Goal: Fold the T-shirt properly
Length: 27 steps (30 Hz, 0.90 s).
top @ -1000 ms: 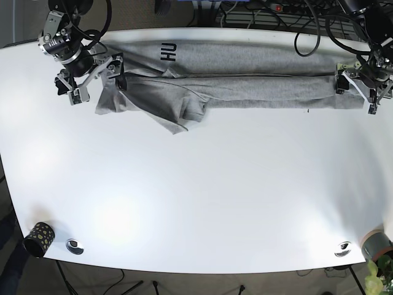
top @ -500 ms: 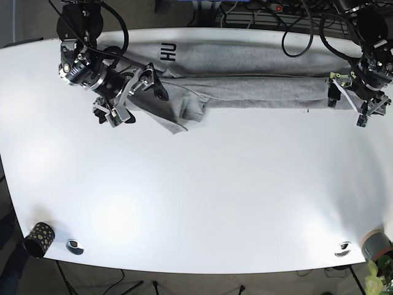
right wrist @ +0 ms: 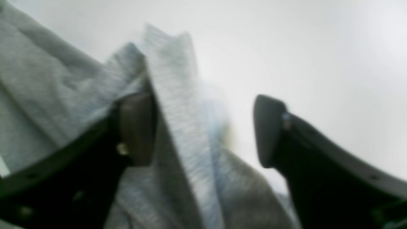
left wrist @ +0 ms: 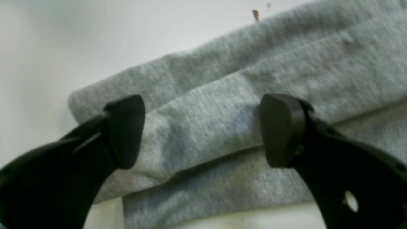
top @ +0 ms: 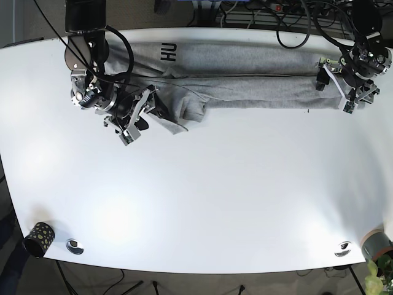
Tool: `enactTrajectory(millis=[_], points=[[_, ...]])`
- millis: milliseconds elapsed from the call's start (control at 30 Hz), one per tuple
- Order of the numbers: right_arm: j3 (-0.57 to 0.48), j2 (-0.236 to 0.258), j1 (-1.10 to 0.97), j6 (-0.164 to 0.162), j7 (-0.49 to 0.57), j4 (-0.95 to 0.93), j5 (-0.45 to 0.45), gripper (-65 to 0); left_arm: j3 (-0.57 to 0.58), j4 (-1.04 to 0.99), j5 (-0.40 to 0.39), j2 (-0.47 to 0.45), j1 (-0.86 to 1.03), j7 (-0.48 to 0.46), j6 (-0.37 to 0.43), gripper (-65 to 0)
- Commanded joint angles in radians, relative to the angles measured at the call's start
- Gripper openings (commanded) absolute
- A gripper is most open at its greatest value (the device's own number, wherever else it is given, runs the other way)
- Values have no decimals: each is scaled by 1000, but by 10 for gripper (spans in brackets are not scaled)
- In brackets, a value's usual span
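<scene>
The grey T-shirt (top: 245,74) lies as a long folded band along the table's back edge, "HU" lettering on its upper left and a crumpled sleeve (top: 178,114) sticking out toward the front. My left gripper (top: 333,86) is open at the band's right end. In the left wrist view this gripper (left wrist: 202,130) straddles the rounded folded edge of the T-shirt (left wrist: 222,105). My right gripper (top: 150,112) is open at the crumpled sleeve. In the right wrist view this gripper (right wrist: 203,130) has a raised ridge of cloth (right wrist: 178,105) between its fingers, beside the left finger.
The white table (top: 215,184) stretches out in front of the shirt. A patterned cup (top: 40,238) and a metal disc (top: 75,246) sit at the front left corner. Another disc (top: 342,248) and a grey pot (top: 376,244) are at the front right. Cables (top: 264,12) run behind the back edge.
The right arm has moved from the shirt's left end rightward and forward to the crumpled sleeve. The left arm has shifted a little inward and back at the shirt's right end.
</scene>
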Motion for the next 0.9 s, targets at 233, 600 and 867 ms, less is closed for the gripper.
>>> enactTrajectory(millis=[233,600,867], points=[[3,7,78,6,32,-38,24,-539,1,-79,-8,-17,4,-16,0,-133],[13,16,-11,6,32,131,24,-650,1,-183,-8,-22,-53,-17,0,-133],[138,7,-209,6,29,347,34,-650,21,-183,-8,-30,-54,-19,0,-133]])
